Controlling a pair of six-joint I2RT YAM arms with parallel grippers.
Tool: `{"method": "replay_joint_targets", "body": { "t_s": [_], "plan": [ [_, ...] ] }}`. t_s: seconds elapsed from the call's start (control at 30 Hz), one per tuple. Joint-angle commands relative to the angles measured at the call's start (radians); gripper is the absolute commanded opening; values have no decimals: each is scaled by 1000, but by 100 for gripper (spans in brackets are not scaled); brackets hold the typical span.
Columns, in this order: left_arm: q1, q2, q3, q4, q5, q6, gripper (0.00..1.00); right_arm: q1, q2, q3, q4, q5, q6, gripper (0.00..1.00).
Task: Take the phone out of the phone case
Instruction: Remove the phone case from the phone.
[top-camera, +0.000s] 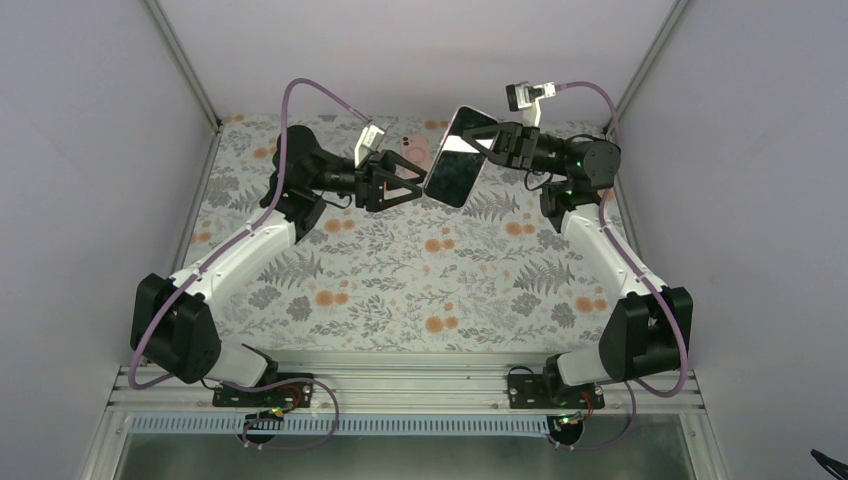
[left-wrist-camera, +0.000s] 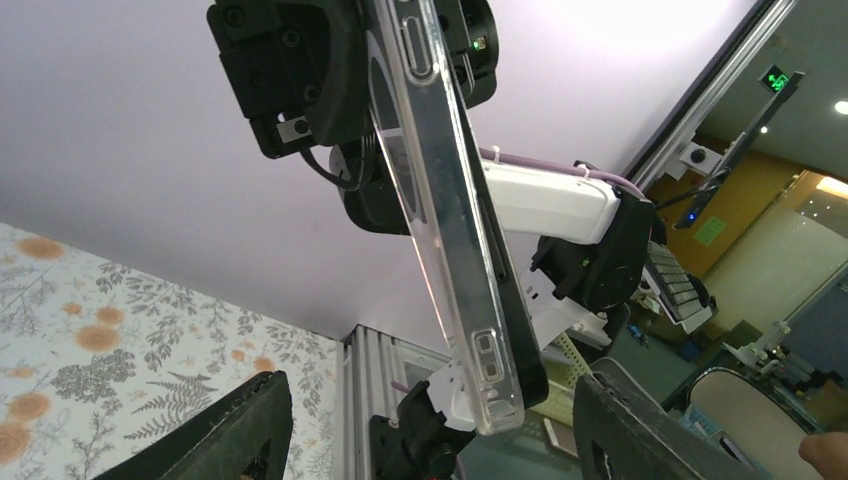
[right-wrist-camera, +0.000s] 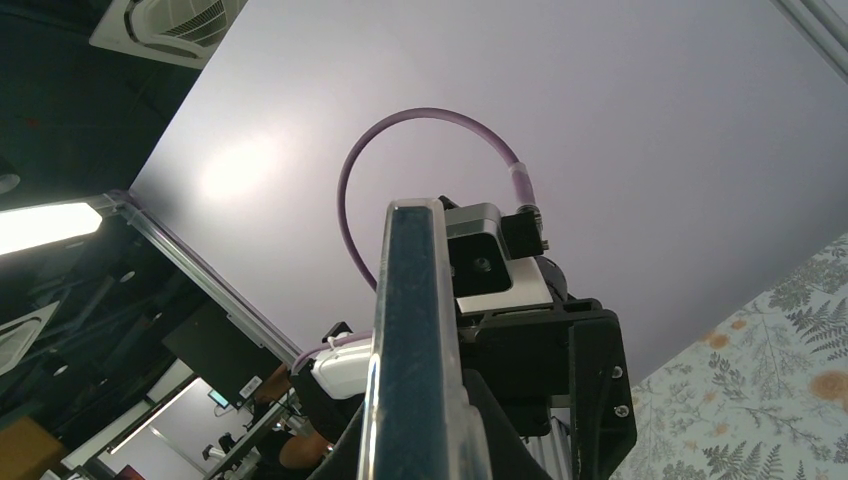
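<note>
Right end effector (top-camera: 492, 140) clenched the phone (top-camera: 458, 155), seated in its clear phone case (left-wrist-camera: 440, 220), aloft near the surface's (top-camera: 400, 290) far edge. Left end effector (top-camera: 408, 184) stood released, jaws flanking the phone's lower end, apparently without contact.

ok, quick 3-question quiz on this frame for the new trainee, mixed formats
1. True or false: the left tool is shut.
2. What holds the phone in the air? A) left tool B) right tool C) both tools
3. Fill in: the clear case is ___ the phone (on / off).

Key: 1 false, its fingers stand apart on either side of the phone's edge. 2 B. 3 on.
</note>
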Motion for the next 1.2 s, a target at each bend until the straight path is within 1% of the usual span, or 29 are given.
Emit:
{"method": "replay_joint_targets", "body": {
  "t_s": [0.0, 0.17, 0.3, 0.53, 0.7, 0.77, 0.83, 1.17],
  "plan": [
    [-4, -5, -4, 59, 17, -14, 70, 1, -28, 2, 33, 44, -13, 4],
    [-4, 5, 22, -61, -15, 66, 69, 0, -33, 0, 35, 42, -13, 4],
    [-4, 13, 18, -71, -26, 71, 69, 0, -34, -2, 40, 44, -7, 4],
    [7, 26, 20, -136, -70, 95, 68, 4, -37, -9, 93, 42, 29, 4],
    [21, 37, 24, -234, -144, 135, 66, 15, -34, -14, 131, 45, 50, 4],
    [23, 48, 43, -312, -188, 189, 65, 22, -33, -22, 162, 48, 69, 4],
    [25, 55, 52, -351, -219, 216, 64, 28, -29, -27, 184, 50, 86, 4],
    [36, 73, 87, -390, -259, 236, 64, 89, -17, -55, 192, 41, 84, 4]
  ]
}}
